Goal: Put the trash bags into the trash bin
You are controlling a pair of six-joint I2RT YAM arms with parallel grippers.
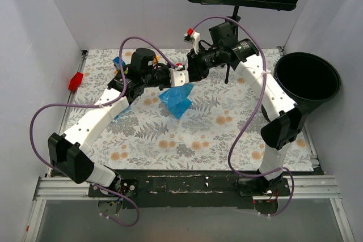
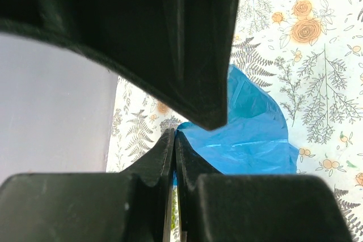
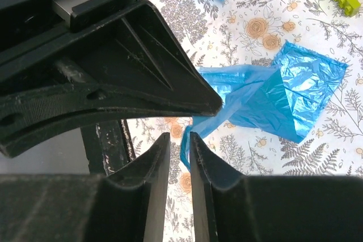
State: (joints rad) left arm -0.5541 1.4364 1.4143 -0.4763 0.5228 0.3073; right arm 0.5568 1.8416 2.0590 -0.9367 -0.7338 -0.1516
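Blue film trash bag (image 1: 177, 100) pinched by the left gripper over the floral table (image 1: 227, 140).
Left gripper (image 2: 173, 140) clamps one edge, right gripper (image 3: 180, 145) reaches for another, probably to spread it; trash bin (image 1: 307, 80) waits well apart.

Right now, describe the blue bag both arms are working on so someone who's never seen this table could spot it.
Start at the big black trash bin on the right and move left across the floral table to where both arms' fingers meet. The trash bag hangs there, a crumpled translucent bright-blue sheet. Another blue piece lies by the left arm, mostly hidden.

no readable text, labels or numbers
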